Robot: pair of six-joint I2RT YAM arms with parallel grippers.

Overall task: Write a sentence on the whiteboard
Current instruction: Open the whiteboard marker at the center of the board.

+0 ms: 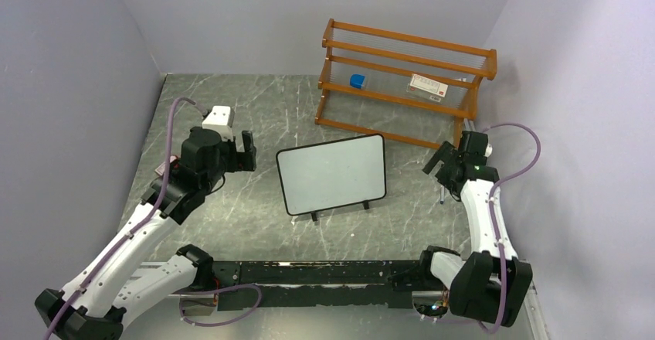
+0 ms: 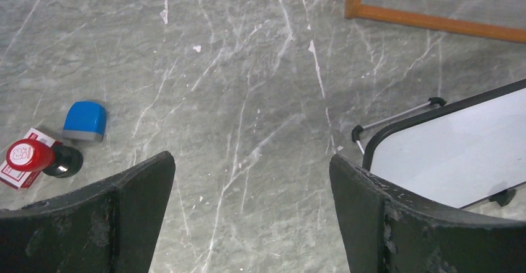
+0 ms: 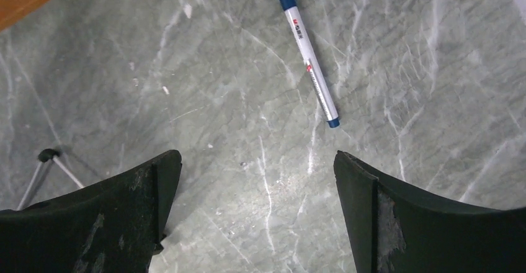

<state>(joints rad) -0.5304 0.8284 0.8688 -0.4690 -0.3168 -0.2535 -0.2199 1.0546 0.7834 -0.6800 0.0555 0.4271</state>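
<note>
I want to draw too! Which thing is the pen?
Find the orange wooden rack at the back right. Before it, by the right tool, a pen lies on the grey table. Only it is thin and white with a blue cap.

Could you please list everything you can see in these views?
whiteboard: one, white, black frame, blank, table centre
rack: one, orange wood, behind the whiteboard
shelf block: one, blue, on rack
shelf box: one, white-red, on rack
pen: one, white, blue cap, table right
table block: one, blue, table left
stamp: one, red and black, beside it
small box: one, red-white, against stamp
table: one, grey marble, under everything
left claw: one, black, open, table left
right claw: one, black, open, near pen
</note>
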